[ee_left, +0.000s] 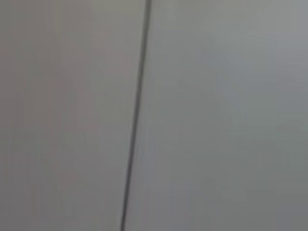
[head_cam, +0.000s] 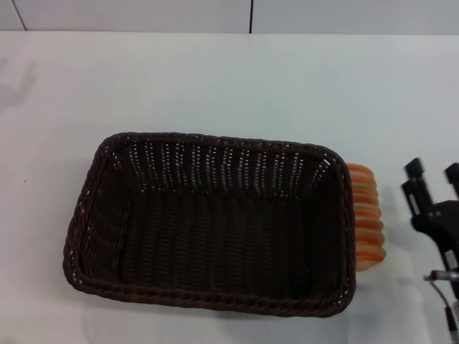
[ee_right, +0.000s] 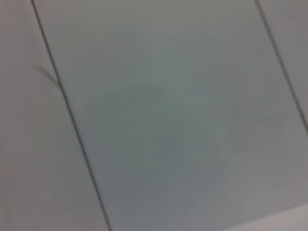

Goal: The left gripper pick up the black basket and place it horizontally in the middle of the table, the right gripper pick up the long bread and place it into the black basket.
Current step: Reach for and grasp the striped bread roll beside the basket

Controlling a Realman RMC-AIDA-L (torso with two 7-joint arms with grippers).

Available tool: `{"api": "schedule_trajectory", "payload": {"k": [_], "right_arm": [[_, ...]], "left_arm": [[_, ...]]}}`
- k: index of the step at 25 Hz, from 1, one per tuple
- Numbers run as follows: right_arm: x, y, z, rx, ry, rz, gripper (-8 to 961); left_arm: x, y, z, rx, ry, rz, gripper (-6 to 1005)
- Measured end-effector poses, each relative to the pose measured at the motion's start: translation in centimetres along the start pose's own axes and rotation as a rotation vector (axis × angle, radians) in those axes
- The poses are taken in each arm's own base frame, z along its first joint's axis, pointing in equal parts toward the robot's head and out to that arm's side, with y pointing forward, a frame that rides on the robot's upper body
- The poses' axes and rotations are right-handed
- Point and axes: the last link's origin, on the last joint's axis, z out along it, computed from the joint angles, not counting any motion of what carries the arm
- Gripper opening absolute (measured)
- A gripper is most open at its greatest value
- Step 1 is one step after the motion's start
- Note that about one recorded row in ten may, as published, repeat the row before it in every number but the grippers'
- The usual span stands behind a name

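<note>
One right gripper [head_cam: 432,172] shows at the near right edge of the head view, black and angular, with two finger tips pointing away from the robot and a gap between them. The fingers are parted and nothing is held between them. It hovers beside the bread, not touching it.

One black basket [head_cam: 97,215] sits on the table [head_cam: 229,79], long side running left to right, roughly central. It is a rectangular tray of dark brown-black wicker with rounded corners, a braided rim and sloping sides; the far wall is openwork, pale table showing through the slots. The floor is a tight flat weave, and there is nothing inside.

One long bread [head_cam: 366,215] lies on the table just outside the basket's right wall, pressed close against the rim, its long axis running near to far. It is tan and oblong, with orange crosswise stripes and a ridged surface. Part of it is hidden behind the basket's edge.

Farther back, the white tabletop is smooth and plain, ending at a pale wall with two dark seams.

The left gripper is out of sight. Both wrist views show only pale grey panels crossed by thin dark lines.
</note>
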Motion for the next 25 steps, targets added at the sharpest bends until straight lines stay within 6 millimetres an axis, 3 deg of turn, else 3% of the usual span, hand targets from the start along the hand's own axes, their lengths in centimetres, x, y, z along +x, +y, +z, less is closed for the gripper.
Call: {"api": "schedule_trajectory", "payload": {"k": [11, 25], "right_arm": [[1.8, 1.6, 0.8, -0.081, 0.123, 0.005, 575], [3.0, 0.8, 1.1, -0.081, 0.199, 0.049, 570]], "left_arm": [[-0.2, -0.6, -1.0, 0.016, 0.009, -0.007, 575], [0.6, 0.0, -1.2, -0.034, 0.058, -0.013, 573]]}}
